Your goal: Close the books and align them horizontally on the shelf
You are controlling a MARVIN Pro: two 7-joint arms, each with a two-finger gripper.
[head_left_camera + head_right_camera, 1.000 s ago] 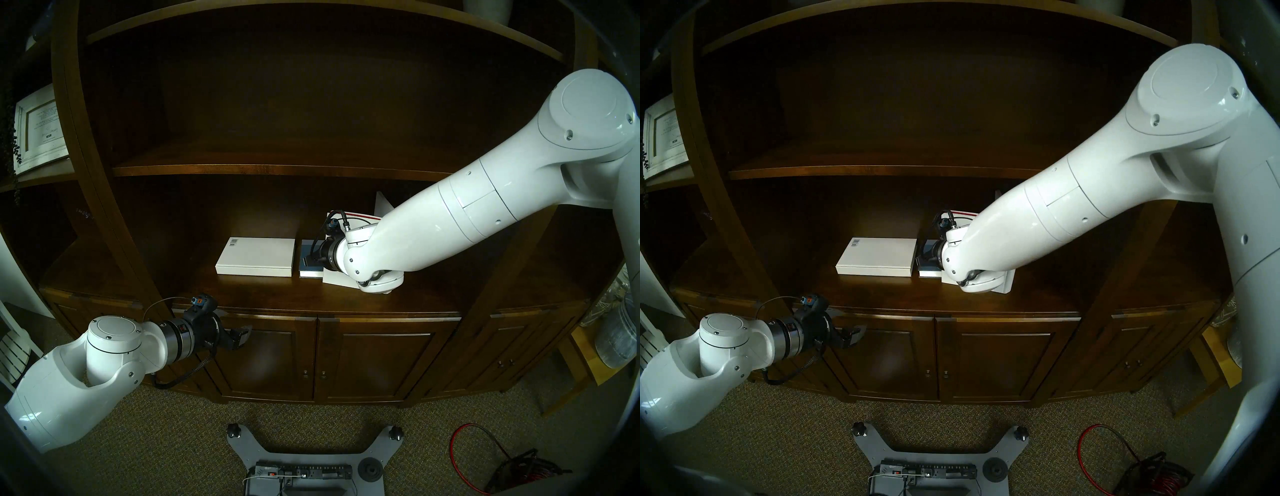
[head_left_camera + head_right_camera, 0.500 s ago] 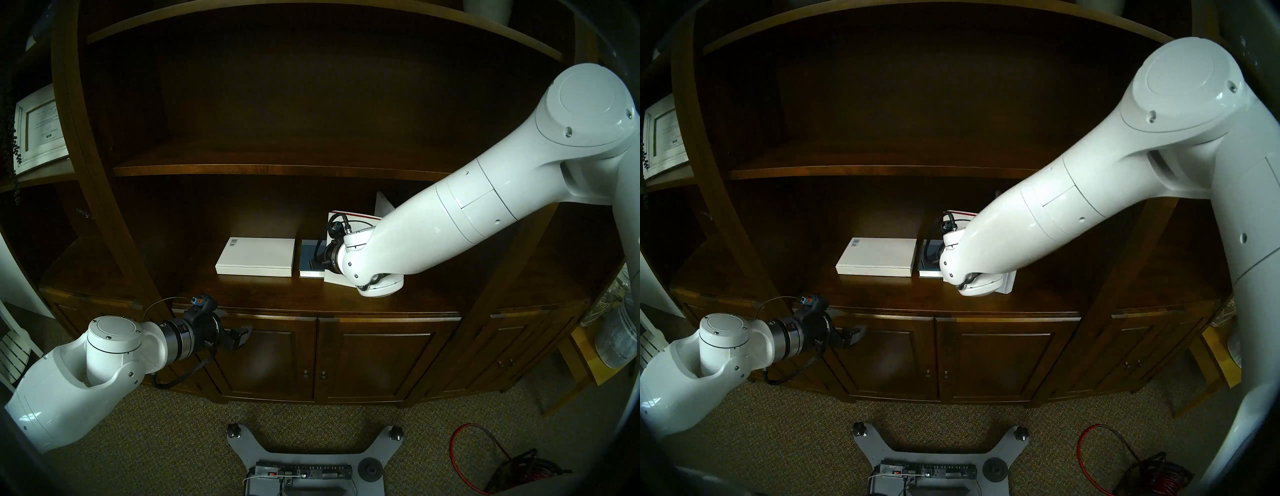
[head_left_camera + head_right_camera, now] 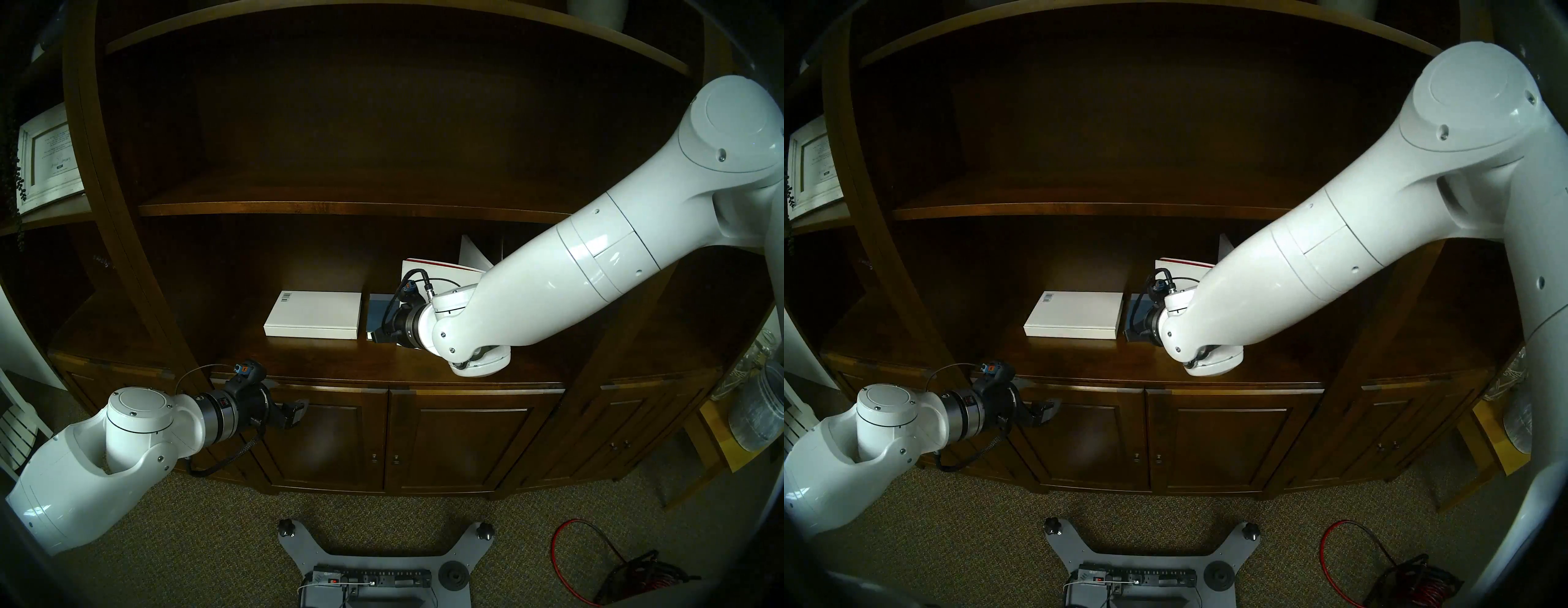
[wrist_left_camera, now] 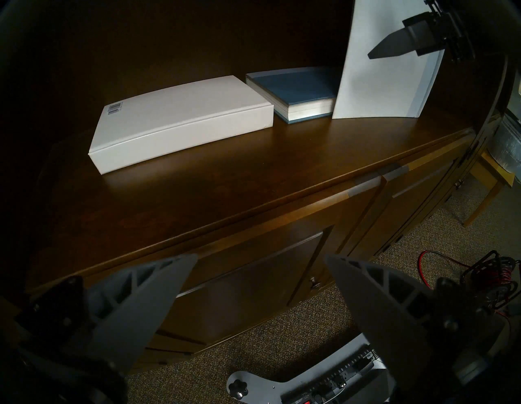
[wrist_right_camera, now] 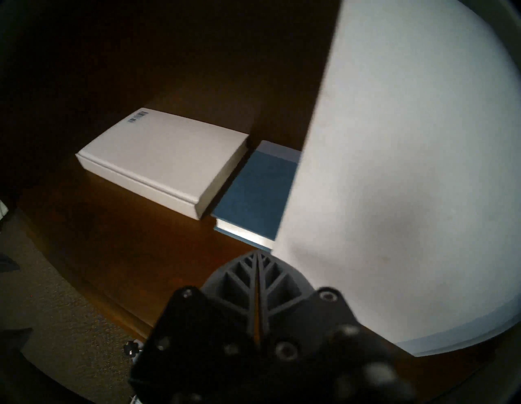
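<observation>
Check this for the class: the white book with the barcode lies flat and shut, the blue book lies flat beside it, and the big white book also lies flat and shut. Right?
Not quite. The big white book stands with its cover raised, as the left wrist view shows. The white book with the barcode and the blue book lie flat.

Home study or office, as I see it. Tall dark brown polished wooden bookcase (image 3: 297, 127) with panelled cabinet doors (image 3: 458, 441) below. White-framed certificate-like picture (image 3: 49, 159) on side shelf. Speckled olive-brown carpet (image 3: 212, 552) underfoot. Pale wooden side table (image 3: 717, 446) at my right; red cable coil (image 3: 632, 581) on floor.
</observation>
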